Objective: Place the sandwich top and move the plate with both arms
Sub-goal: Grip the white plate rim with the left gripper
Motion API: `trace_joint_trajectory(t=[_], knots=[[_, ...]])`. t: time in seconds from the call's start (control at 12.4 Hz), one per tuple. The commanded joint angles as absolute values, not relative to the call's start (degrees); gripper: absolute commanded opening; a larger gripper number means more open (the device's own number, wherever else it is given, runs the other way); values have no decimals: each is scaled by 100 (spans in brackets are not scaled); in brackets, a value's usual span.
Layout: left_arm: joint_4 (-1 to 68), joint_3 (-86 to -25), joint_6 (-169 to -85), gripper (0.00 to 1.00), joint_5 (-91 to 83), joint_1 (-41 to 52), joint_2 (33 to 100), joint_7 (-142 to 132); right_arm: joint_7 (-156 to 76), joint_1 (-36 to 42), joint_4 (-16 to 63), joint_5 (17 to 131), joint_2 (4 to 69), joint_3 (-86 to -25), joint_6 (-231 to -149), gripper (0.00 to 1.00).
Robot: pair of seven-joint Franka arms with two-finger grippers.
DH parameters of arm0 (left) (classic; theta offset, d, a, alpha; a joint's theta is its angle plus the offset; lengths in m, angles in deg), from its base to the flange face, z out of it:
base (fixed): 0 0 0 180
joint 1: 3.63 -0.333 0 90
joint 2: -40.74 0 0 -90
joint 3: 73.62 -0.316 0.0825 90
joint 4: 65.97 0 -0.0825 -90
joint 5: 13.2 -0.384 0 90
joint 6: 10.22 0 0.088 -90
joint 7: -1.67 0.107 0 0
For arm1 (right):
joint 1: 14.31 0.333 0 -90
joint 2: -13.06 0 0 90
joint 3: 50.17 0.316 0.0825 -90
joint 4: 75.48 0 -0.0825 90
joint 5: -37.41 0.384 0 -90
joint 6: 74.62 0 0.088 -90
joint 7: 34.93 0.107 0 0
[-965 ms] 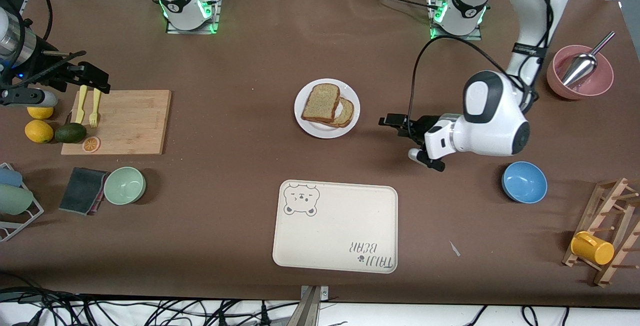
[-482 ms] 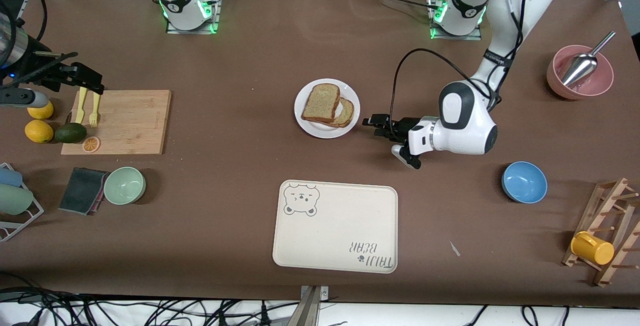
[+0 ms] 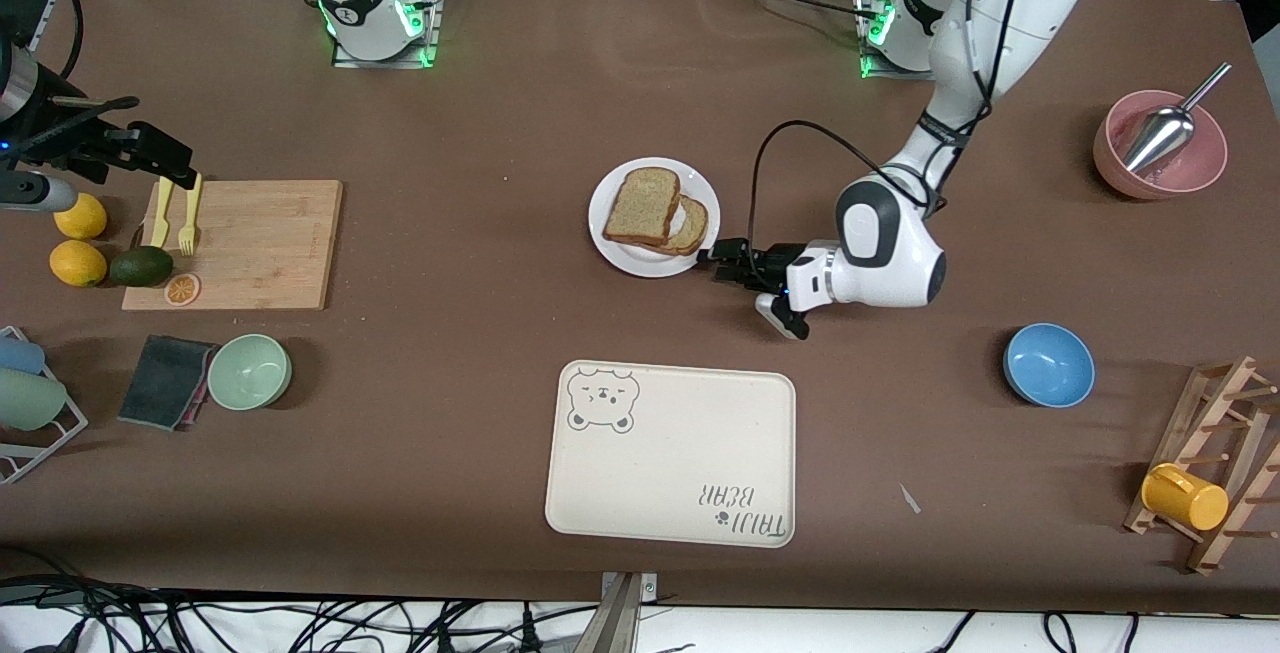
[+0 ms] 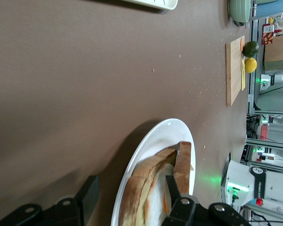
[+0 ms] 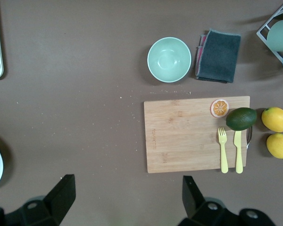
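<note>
The small white plate [image 3: 640, 263] sits mid-table. The sandwich top [image 3: 642, 205], a brown speckled slice, lies on it, propped over a smaller slice with egg [image 3: 692, 226]. My left gripper [image 3: 715, 265] is low at the plate's rim on the left arm's side. In the left wrist view the left gripper [image 4: 129, 193] is open, its jaws astride the plate's rim [image 4: 146, 141]: one finger [image 4: 87, 195] is beside the plate over the table, the other over the egg slice [image 4: 141, 197], with the sandwich top [image 4: 183, 157] past it. My right gripper [image 3: 165, 161] [image 5: 127, 197] waits open, high over the cutting board's end.
A cream bear-print tray [image 3: 670, 453] lies nearer the front camera than the plate. A blue bowl [image 3: 1048, 363], a pink bowl with a scoop [image 3: 1160, 143] and a rack with a yellow cup [image 3: 1185, 496] are toward the left arm's end. The cutting board [image 3: 240, 243] and a green bowl [image 3: 249, 371] are toward the right arm's end.
My left arm has moved across the table to the plate's rim, and its jaws have narrowed. My right gripper has drifted slightly away from the board.
</note>
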State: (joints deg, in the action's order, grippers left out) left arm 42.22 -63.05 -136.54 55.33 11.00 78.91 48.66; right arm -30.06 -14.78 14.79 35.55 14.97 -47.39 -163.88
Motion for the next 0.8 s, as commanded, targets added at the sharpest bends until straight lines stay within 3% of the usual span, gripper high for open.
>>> trace_joint_trajectory(t=[0.0,0.72], knots=[[4125,-6343,-13775,56,5913,1280,8038,5299,-3115,-1511,1391,3609,1499,-4762,-16356,100],[3879,-6343,-13802,31,6299,1385,8390,5529,-3115,-1511,1329,3635,1490,-4868,-16347,100]])
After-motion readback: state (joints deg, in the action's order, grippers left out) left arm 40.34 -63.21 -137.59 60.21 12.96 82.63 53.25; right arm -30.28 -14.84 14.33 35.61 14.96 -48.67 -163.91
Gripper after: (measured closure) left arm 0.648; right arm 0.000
